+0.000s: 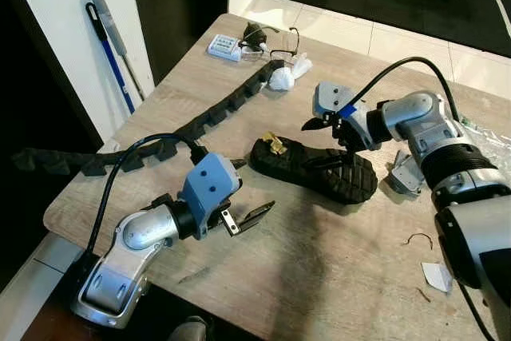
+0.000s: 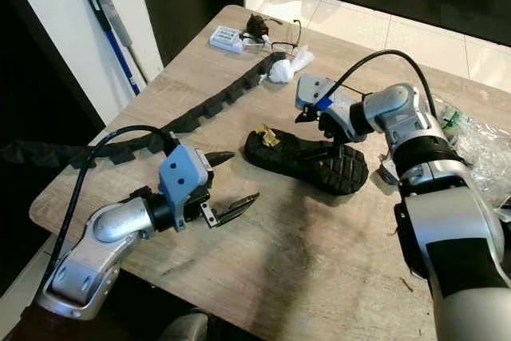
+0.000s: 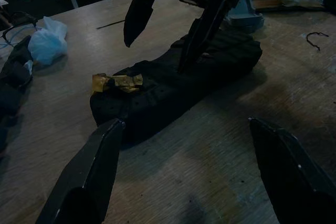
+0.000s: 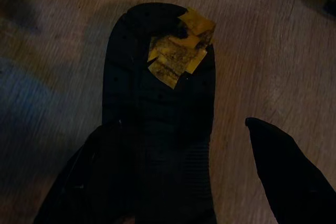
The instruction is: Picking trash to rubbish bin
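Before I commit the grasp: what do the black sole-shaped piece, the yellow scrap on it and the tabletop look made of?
Black sole-shaped piece: likely moulded rubber or foam, matte, with a diamond tread pattern at one end.
Yellow scrap: looks like crumpled tape or paper, thin, creased and dirty.
Tabletop: pale wood or wood-look laminate, matte, with fine straight grain; I cannot tell which.
Right gripper hovers open over the piece.

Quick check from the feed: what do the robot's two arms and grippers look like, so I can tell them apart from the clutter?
Both arms are silver metal with black ribbed joints and a black cable looping to each wrist. The left gripper has a light blue housing and two long black pointed fingers. The right gripper has a pale blue-grey housing with a blue marking and black fingers.
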